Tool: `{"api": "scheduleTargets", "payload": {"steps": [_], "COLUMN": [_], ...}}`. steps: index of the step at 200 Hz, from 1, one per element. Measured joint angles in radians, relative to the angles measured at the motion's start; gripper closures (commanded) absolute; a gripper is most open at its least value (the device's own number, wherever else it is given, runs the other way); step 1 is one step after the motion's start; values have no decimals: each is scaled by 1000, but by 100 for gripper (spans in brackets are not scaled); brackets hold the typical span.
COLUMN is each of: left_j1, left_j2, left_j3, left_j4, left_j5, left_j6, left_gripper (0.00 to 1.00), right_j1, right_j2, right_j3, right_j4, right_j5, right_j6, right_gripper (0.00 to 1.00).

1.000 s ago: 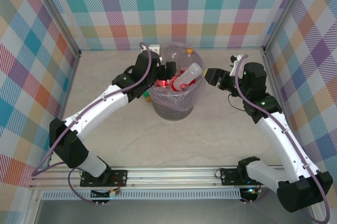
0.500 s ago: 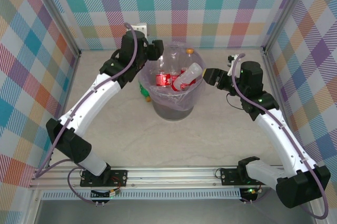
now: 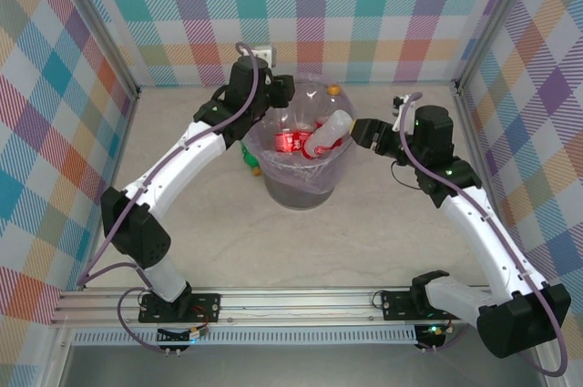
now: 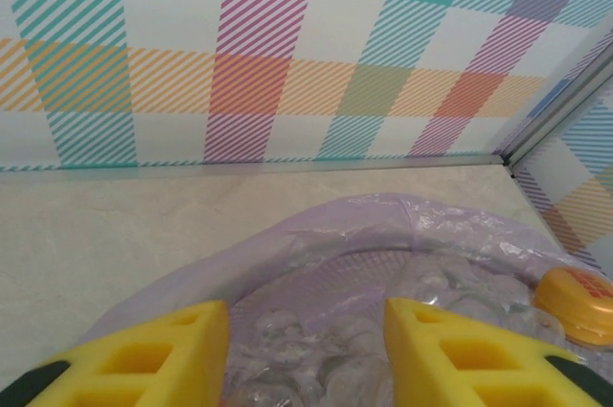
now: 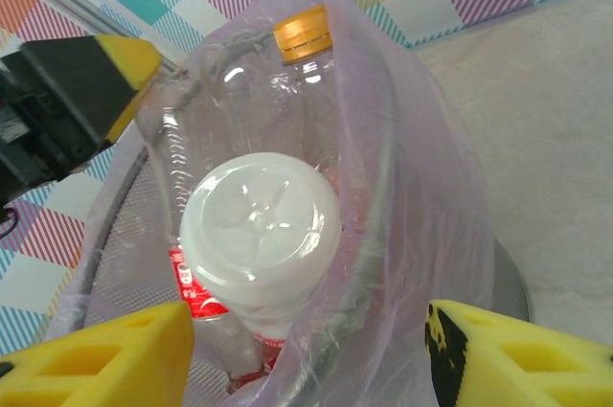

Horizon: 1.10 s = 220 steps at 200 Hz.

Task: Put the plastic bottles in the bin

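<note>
I see the grey bin [image 3: 305,188] standing on the counter [image 3: 364,250] toward the middle of its far edge. It is lined with a lilac bag [image 5: 436,148] and holds several plastic bottles [image 3: 293,142], most with red labels. An orange-capped bottle [image 5: 302,38] stands against the far rim. A clear bottle [image 5: 259,235] leans toward the right rim, its white base pointing at my right claw [image 3: 362,131]. One green bottle [image 3: 248,157] lies on the counter just beside the bin's left side. My left claw [image 3: 283,90] hovers over the far-left rim, its fingers [image 4: 168,354] spread apart with nothing between them but the bag below. My right claw sits just outside the right rim, and its fingers [image 5: 105,364] are wide apart too, grasping nothing.
</note>
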Motion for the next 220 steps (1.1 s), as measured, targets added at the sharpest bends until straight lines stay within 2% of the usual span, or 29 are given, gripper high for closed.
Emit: {"api": "scheduleTargets", "payload": {"steps": [23,68,96,130,142,161,195,220], "left_j1": [-5,27,111,409,472,486,485,476], "left_j2": [-59,-153,-250,-387,-388,-327,-109,43], "left_j3": [-34,-13,-57,-227,-287,-374,-514,-533], "left_j4": [-34,-85,-80,-82,-77,-49,81,159], "left_j5": [2,0,11,77,92,145,260,303], "left_j6": [11,20,-4,-91,-122,-173,-294,-381], "left_gripper": [21,3,1,1,1,2,5,5], "right_j1": [0,0,-1,-8,-7,-8,-10,-15], "right_j2": [6,5,10,17,16,16,19,-31], "right_j3": [0,36,116,195,197,197,224,168], "right_j4": [-11,-53,-136,-236,-261,-306,-396,-307], "right_j5": [19,76,103,119,119,118,153,188], "right_j6": [0,-6,-53,-99,-105,-106,-108,-68], "right_gripper": [35,33,32,30,30,29,27,32]}}
